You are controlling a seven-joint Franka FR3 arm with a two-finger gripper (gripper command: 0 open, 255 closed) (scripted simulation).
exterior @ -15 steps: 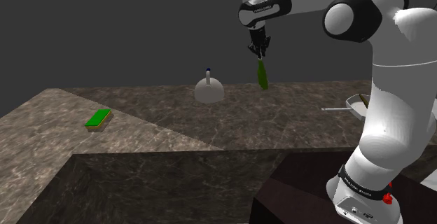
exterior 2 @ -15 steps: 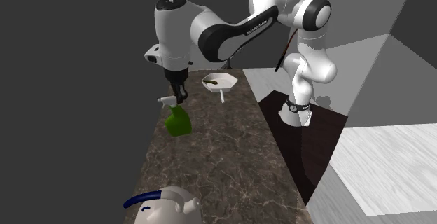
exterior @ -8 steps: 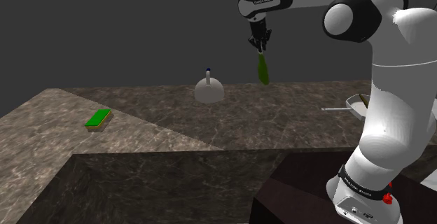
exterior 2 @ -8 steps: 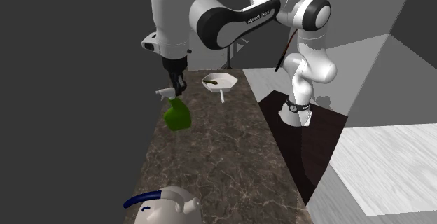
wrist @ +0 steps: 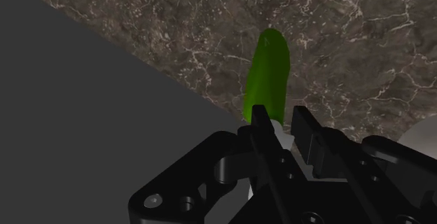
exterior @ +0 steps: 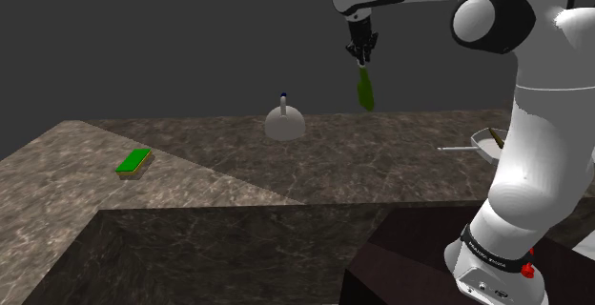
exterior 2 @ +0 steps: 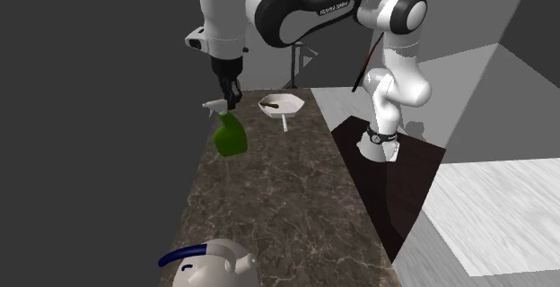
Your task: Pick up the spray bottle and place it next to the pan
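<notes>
Backdrop, shoulder view: a dark veined stone counter (exterior: 238,165) lies beneath the claw (exterior: 361,57), with a plain grey wall behind.
Claw, shoulder view: it is high above the stone, closed narrowly on the top of the green spray bottle (exterior: 364,89), which hangs directly below it in the air.
Pan, shoulder view: the white pan (exterior: 486,142) rests far below the claw, off toward the stand (exterior: 410,255), and is partly hidden by the arm.
Bystanders, shoulder view: a domed kettle (exterior: 284,122) sits below the claw on the side away from the pan, and a green sponge (exterior: 134,161) lies much farther that way.
Grip, second exterior view: the claw (exterior 2: 232,97) holds the white trigger head, and the spray bottle (exterior 2: 229,137) dangles under it, slightly tilted.
Goal, second exterior view: the pan (exterior 2: 283,105) lies beyond the claw, toward the arm's base, with its handle jutting toward the camera. The kettle (exterior 2: 211,263) is well apart on the near side.
Hold, wrist view: the fingers (wrist: 259,117) pinch only the narrow neck, a small gap between them. The spray bottle (wrist: 269,75) stretches away from the claw (wrist: 280,117) over the counter (wrist: 336,40).
Edge, wrist view: the counter's rim passes just beside the bottle, with flat grey beyond it.
Risk, swing: the hold is on the neck alone, so a quick carry could probably make the body pivot or slip.
Risk, edge: letting go near that rim would likely send the bottle off the counter.
Risk, landing: a tilted base could tip on touchdown, and coming down too close could knock the pan's handle.
</notes>
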